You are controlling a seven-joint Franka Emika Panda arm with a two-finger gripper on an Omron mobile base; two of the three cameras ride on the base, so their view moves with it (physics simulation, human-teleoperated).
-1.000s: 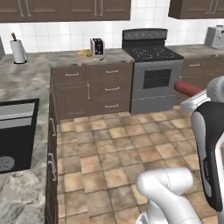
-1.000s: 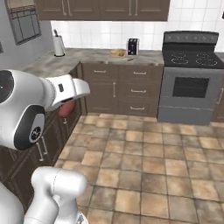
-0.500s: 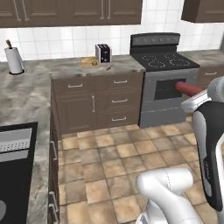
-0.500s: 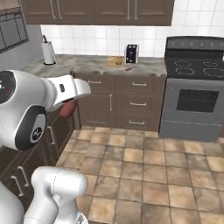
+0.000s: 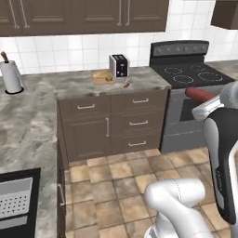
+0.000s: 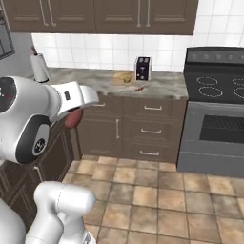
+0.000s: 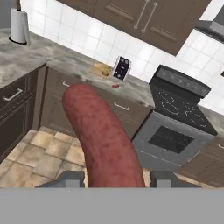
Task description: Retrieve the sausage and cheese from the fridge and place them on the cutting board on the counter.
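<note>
Sausage carry | counter (image 5: 69,86) far ahead across the floor | cutting board (image 5: 102,76) on it, just beside toaster (image 5: 119,65) | gripper (image 7: 117,178) clamped on sausage (image 7: 103,138), long axis pointing roughly boardward

The robot's big white arm (image 6: 28,124) is on the left side, close to us. A reddish-brown sausage (image 6: 72,118) peeks out just under its white hand, but how the hand holds it is hidden. Far off, a stone counter (image 6: 95,78) runs along the wall over dark brown drawers (image 6: 152,129) with silver handles. A tan cutting board (image 6: 123,77) lies flat on the counter. Just to its right stands a small toaster (image 6: 142,69). A tiny red thing (image 6: 139,88) lies near the counter's front edge. A paper towel roll (image 6: 40,68) stands at the left end. A grey stove (image 6: 214,109) sits to the right. The floor (image 6: 157,200) has brown tiles.
</note>
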